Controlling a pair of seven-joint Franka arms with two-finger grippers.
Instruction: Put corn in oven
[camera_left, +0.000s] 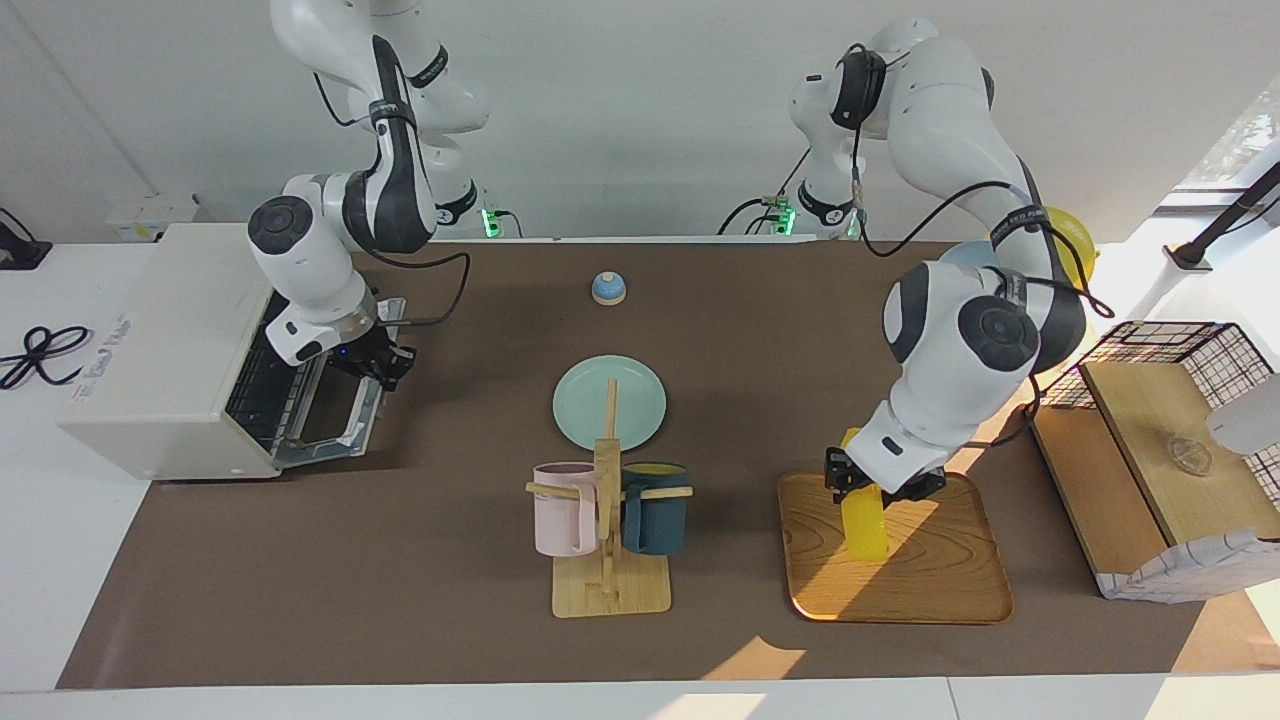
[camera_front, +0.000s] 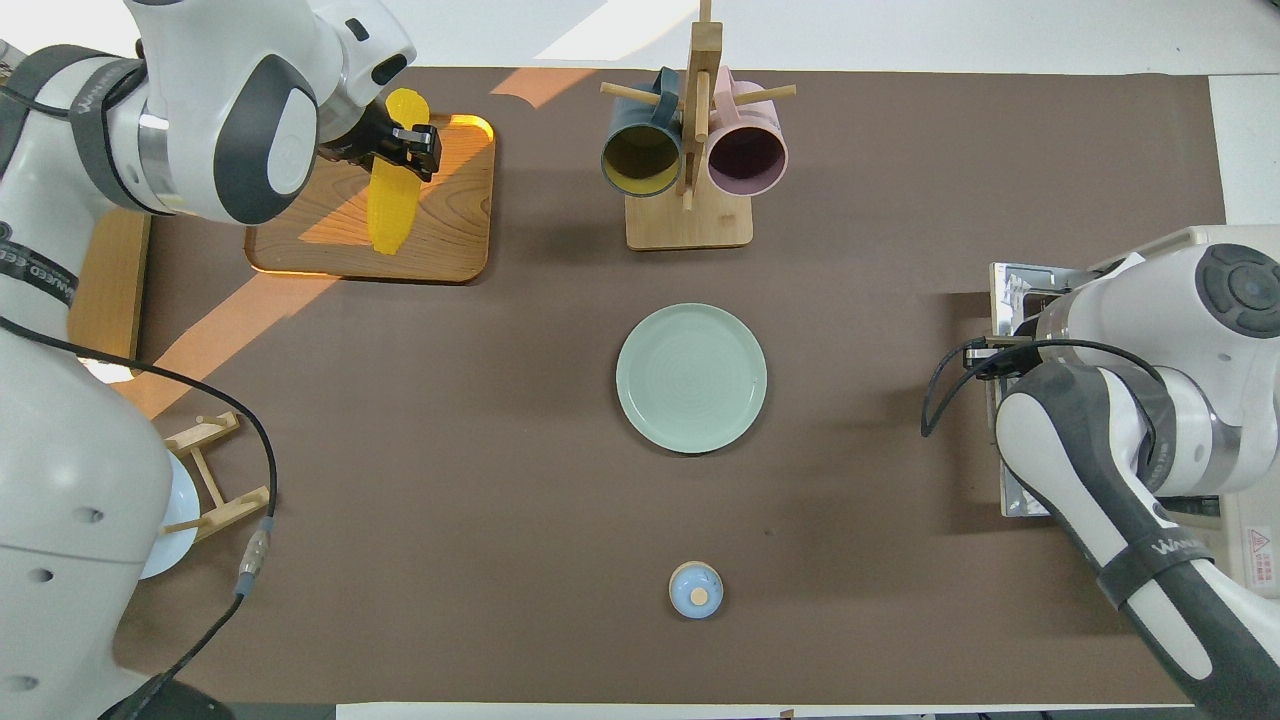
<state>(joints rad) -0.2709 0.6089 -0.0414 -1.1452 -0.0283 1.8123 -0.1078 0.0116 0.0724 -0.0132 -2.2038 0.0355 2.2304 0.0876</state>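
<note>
Left claw (camera_left: 868, 487) hangs clamped, its arm bent steeply down; right claw (camera_left: 385, 366) is closed, held low.

Yellow corn (camera_left: 866, 520) hangs tilted in left gripper (camera_left: 872, 487), above wooden tray (camera_left: 940, 590). Off-white oven (camera_left: 160, 350), door dropped open under right gripper (camera_left: 385, 368).

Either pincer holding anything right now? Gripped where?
Left pincer grips the corn near its upper end, over the wooden tray. Right pincer is on the oven door's handle.
</note>
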